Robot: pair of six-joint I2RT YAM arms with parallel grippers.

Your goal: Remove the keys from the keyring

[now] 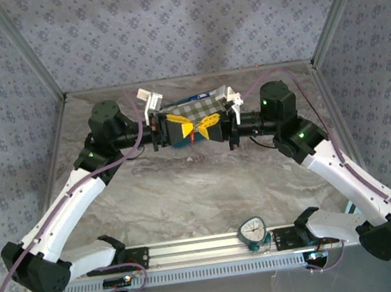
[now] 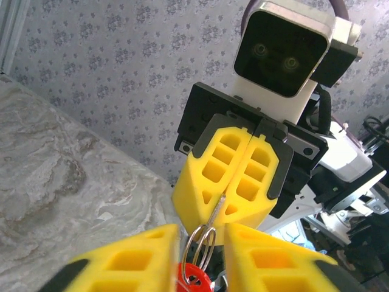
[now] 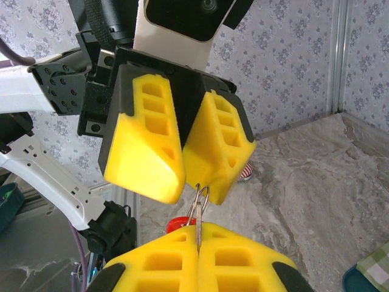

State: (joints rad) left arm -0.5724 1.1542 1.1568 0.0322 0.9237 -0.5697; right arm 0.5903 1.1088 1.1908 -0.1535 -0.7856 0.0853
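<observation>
Keyring (image 2: pixel 200 243), red tag (image 2: pixel 193 278) at its 6 o'clock: right pincer (image 3: pixel 199 234) clamped on it; left pincer (image 2: pixel 202 231) straddling it, grip cannot be told.

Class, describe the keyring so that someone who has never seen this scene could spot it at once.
Over the far middle of the marbled table, the left gripper and right gripper meet tip to tip. Between their chunky yellow fingers sits the keyring: a thin silver wire loop, far slimmer than the pads, beside a red piece.

Checkered cloth (image 1: pixel 192 109) at back; round timer (image 1: pixel 252 231) at near edge.
</observation>
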